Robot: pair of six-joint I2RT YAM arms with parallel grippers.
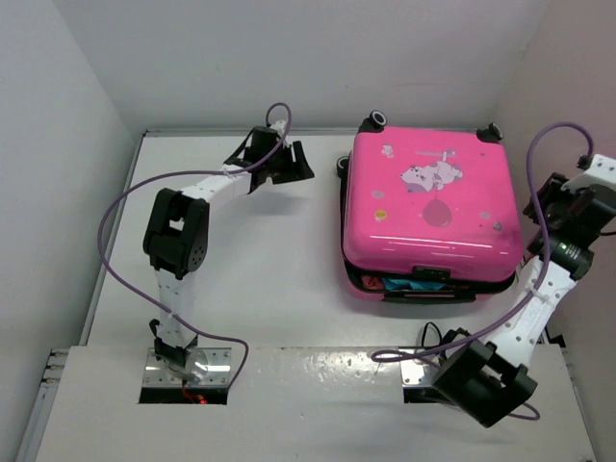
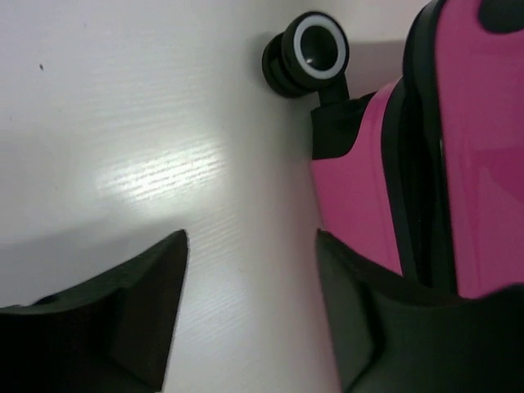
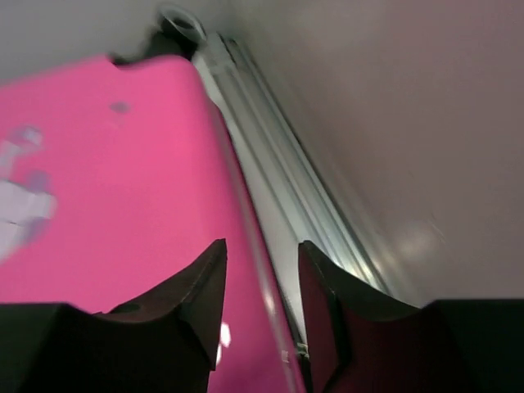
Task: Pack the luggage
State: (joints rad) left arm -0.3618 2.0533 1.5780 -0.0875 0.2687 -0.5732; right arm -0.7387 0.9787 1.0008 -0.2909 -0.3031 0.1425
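Hovering spread and empty, the left gripper [image 2: 250, 315] is pointing at the smooth white table [image 1: 260, 260] beside the wheeled corner of the luggage [image 1: 428, 217], arm stretched forward. The right gripper [image 3: 262, 282], parted and grasping nothing, is hanging over the right edge of that glossy pink hard case, which is lying flat at table right.

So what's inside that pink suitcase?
The suitcase lies flat with its lid nearly shut. Through the narrow gap at its near edge, something teal and a bit of red show. Everything else inside is hidden under the lid.

The luggage [image 1: 428, 217] lies on the table [image 1: 260, 279], right of the left tool [image 1: 294, 166].
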